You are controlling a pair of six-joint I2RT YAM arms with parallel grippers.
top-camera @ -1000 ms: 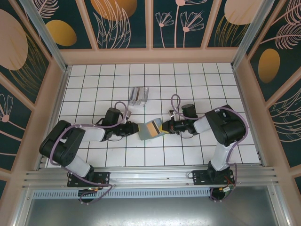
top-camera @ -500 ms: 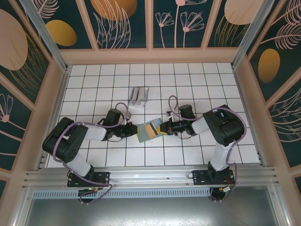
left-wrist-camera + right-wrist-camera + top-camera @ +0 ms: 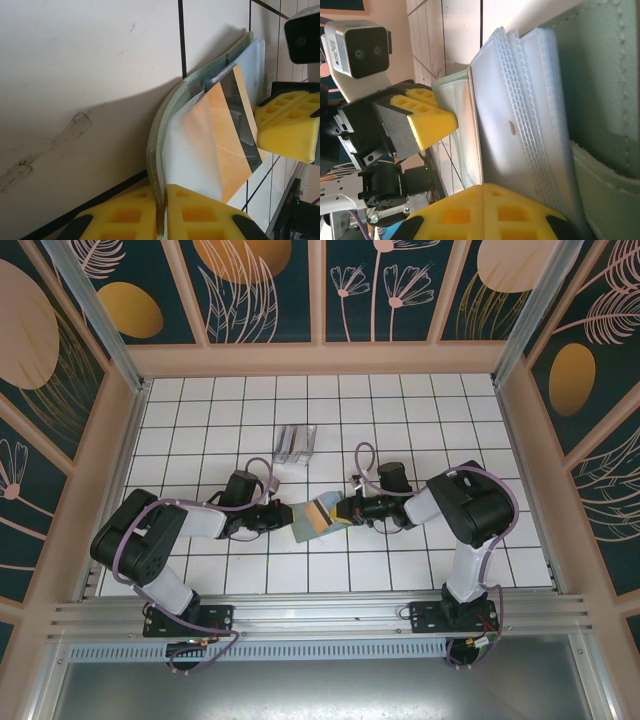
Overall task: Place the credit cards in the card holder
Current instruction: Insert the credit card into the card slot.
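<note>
White-tiled desk (image 3: 420, 420) sits inside patterned walls. At its middle, the left jaws are pressed together on one edge of the sage-green card holder (image 3: 156, 165), which lies open between the two arms. The right jaws pinch the orange-yellow credit card (image 3: 227, 135) with the dark stripe, its far end partly under a pale sleeve. A clear box (image 3: 295, 443) stands farther back.

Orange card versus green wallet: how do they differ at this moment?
The orange card is flat with a dark stripe; the green wallet is bigger and bowed open. The right claw pinches the card, the left claw the wallet. Both are gripped at an edge.
</note>
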